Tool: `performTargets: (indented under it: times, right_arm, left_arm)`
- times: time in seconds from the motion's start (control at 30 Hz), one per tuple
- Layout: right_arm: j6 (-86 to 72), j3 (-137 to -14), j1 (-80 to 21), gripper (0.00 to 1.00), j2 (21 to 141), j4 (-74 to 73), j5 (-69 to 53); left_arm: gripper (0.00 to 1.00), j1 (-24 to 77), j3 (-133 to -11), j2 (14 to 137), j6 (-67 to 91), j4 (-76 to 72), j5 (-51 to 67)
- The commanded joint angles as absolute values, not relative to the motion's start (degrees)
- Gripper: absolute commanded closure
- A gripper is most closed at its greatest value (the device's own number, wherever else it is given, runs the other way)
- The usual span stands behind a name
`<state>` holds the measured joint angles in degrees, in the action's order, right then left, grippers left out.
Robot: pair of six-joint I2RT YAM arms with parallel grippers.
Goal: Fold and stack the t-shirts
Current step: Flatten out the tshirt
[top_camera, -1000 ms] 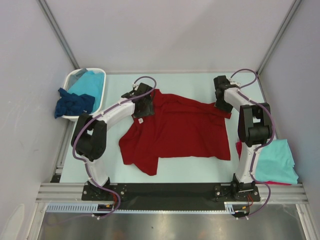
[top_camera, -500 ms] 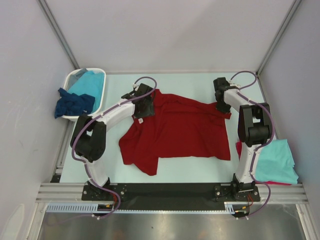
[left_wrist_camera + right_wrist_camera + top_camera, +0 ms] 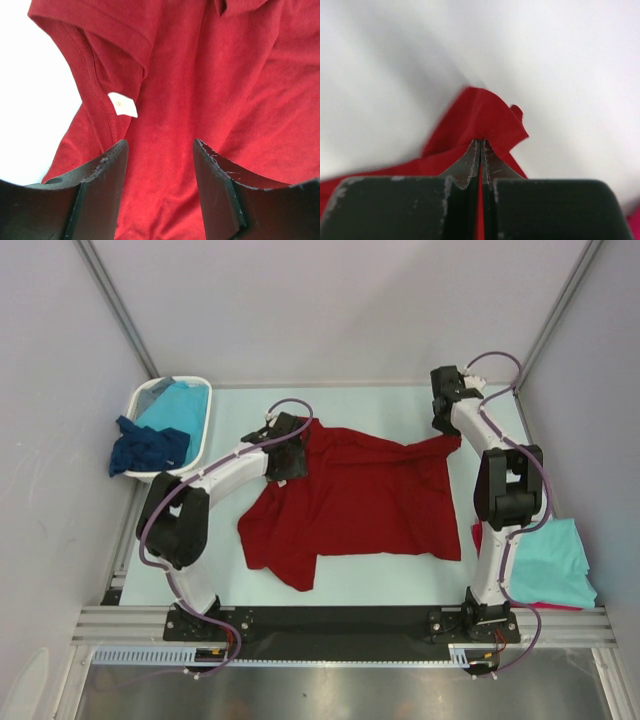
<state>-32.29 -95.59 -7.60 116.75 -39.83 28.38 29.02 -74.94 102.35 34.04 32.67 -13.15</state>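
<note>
The right gripper (image 3: 480, 150) is clenched on a fold of the dark red t-shirt (image 3: 480, 120), its two fingers pressed together with the cloth pinched between the tips; from above, that gripper (image 3: 447, 423) sits at the far right corner of the shirt, which rises to a peak there. The left gripper (image 3: 160, 150) is released, its two fingers spread over the cloth just beside one white label (image 3: 122, 105) at the neckline, and the top view places it (image 3: 290, 458) at the shirt's far left edge. The dark red t-shirt (image 3: 360, 500) lies spread on the middle of the table (image 3: 380, 400), between the two arms. At the right near edge lie two more shirts, a turquoise one (image 3: 550, 560) on top of a red one (image 3: 478, 538). At the far left stands one white basket (image 3: 140, 400), with a second turquoise shirt (image 3: 178, 400) inside and one navy shirt (image 3: 150, 445) draped over its rim.
</note>
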Motion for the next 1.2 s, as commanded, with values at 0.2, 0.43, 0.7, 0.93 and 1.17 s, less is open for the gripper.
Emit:
performTargets:
  times: [0.2, 0.43, 0.7, 0.93, 1.17]
  right_arm:
    - [-31.1, -120.0, -7.2, 1.0, 128.7, -45.5, 30.5]
    - [-29.9, -132.6, -7.1, 1.0, 138.9, -48.1, 29.9]
    - [-30.0, -140.3, -6.5, 1.0, 146.6, -48.7, 29.2]
    - [-30.0, -142.6, -4.7, 1.0, 147.3, -46.8, 28.8]
    - [-29.8, -141.8, -2.3, 0.89, 149.2, -46.5, 24.3]
  left_arm:
    - [0.4, 29.9, -70.6, 96.9, 35.4, 31.6, -11.3]
    - [0.41, 31.0, -69.0, 96.4, 35.5, 31.6, -10.5]
    - [0.41, 31.6, -68.7, 95.3, 35.4, 32.1, -11.0]
    - [0.41, 31.6, -68.5, 95.4, 35.5, 32.0, -11.3]
    - [0.41, 31.6, -69.5, 96.9, 35.6, 32.3, -11.2]
